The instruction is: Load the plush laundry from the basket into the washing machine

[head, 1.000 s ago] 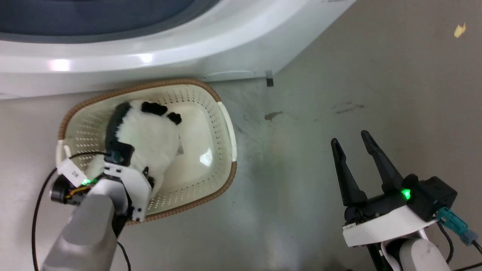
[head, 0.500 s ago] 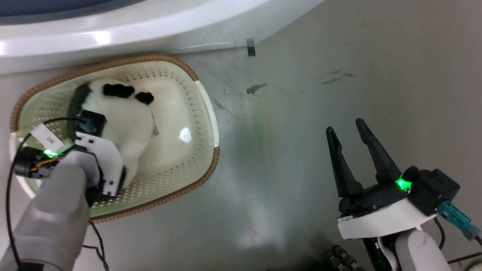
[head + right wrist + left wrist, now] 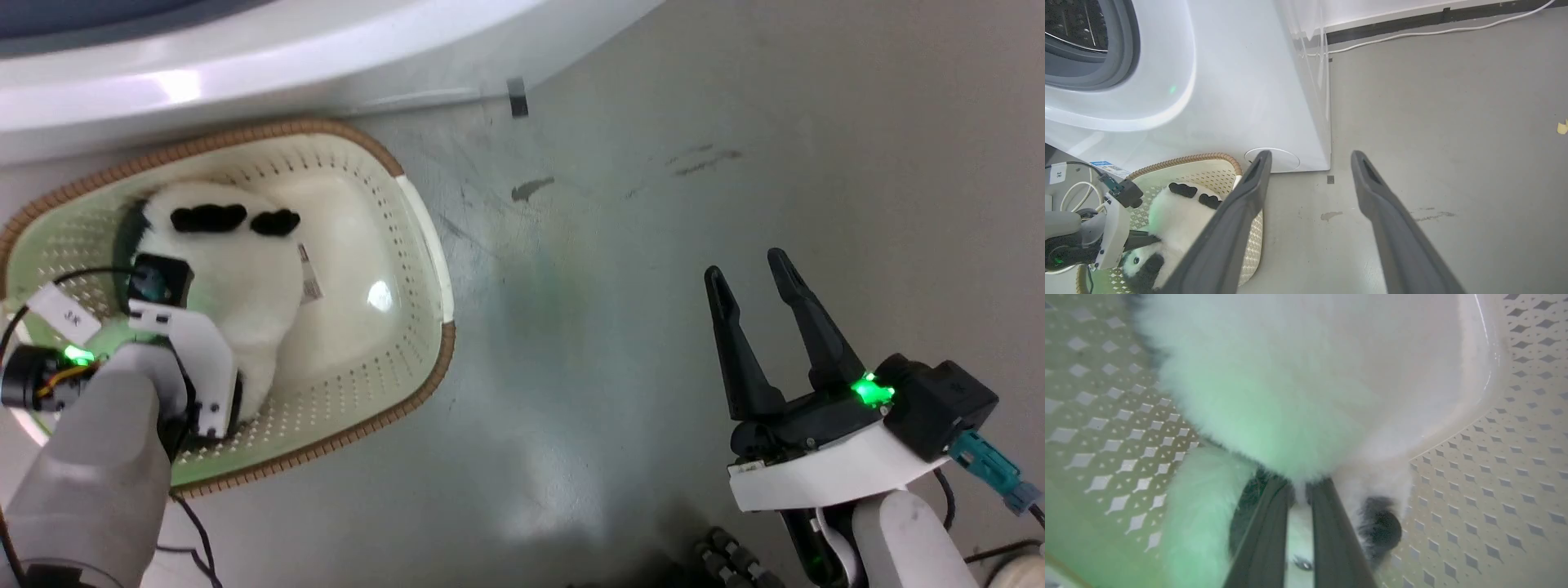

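Grey floor [image 3: 653, 245], basket [image 3: 384, 359] beside washing machine [image 3: 245, 73]

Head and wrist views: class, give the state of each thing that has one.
Cream perforated plastic basket: upright on floor.
Fluffy black-and-white panda soft toy: lying in basket, gripped.
White front-loading washing machine: drum mouth seems uncovered.
Left gripper: shut on panda.
Right gripper: open, empty.

The panda soft toy [image 3: 237, 278], fluffy white with black patches, lies in the cream perforated, brown-rimmed basket [image 3: 424, 384] at the left of the head view. Its fur is pinched in the left hand [image 3: 1299, 489]. The white washing machine [image 3: 326, 49] spans the upper left, close beside the basket.
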